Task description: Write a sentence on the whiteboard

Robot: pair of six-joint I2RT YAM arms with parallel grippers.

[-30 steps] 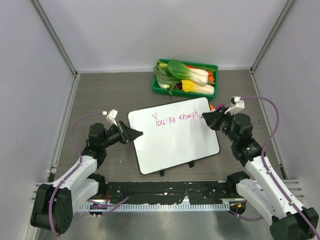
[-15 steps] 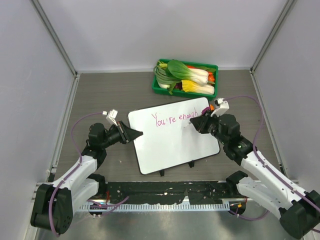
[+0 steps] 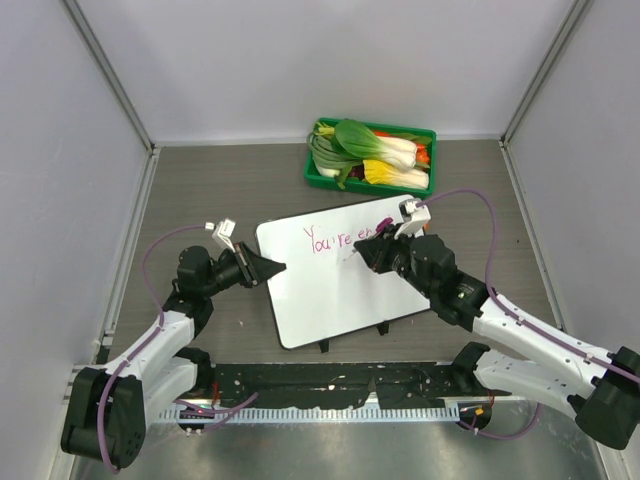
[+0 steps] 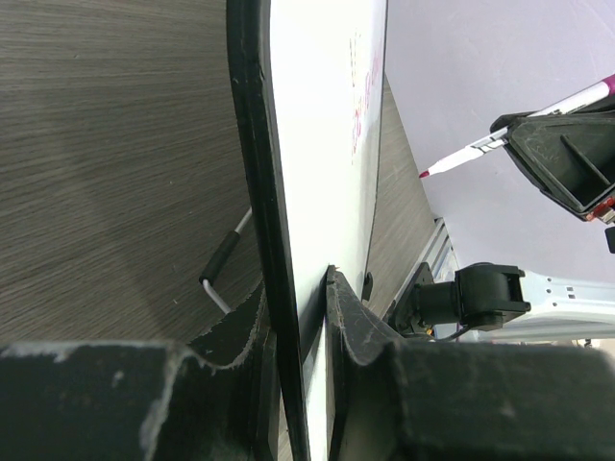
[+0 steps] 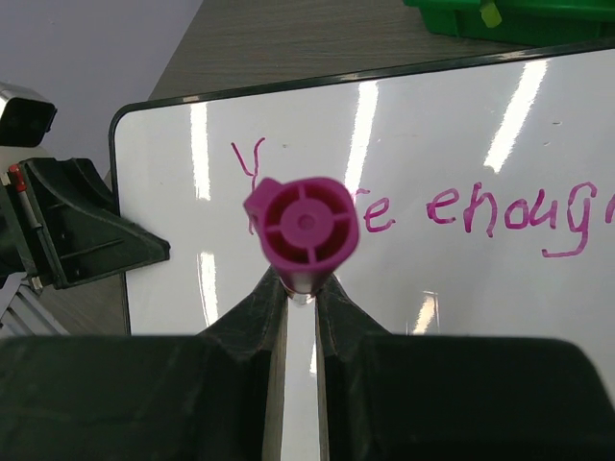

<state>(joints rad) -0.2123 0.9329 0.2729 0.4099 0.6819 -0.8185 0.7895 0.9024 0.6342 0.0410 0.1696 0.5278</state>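
The whiteboard [image 3: 340, 290] stands propped at a tilt mid-worktop [image 3: 220, 200], its left edge pinched in the left claw [image 3: 277, 267]. The right claw [image 3: 361, 250], clenched on a pink marker [image 4: 519, 127], hovers just below the pink sentence [image 3: 330, 238], "You're enough". The tip looks lifted; writing on likely means moving it onto bare white.

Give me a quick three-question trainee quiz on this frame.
1. True or false: the left gripper is clamped on the edge of the tilted white black-rimmed whiteboard.
2. What does the right gripper hold? A) pink marker B) black eraser C) green onion
3. Fill in: the green plastic tray of vegetables sits beyond the board's ____ edge (near/far).

Key: 1 true; 2 A; 3 far.
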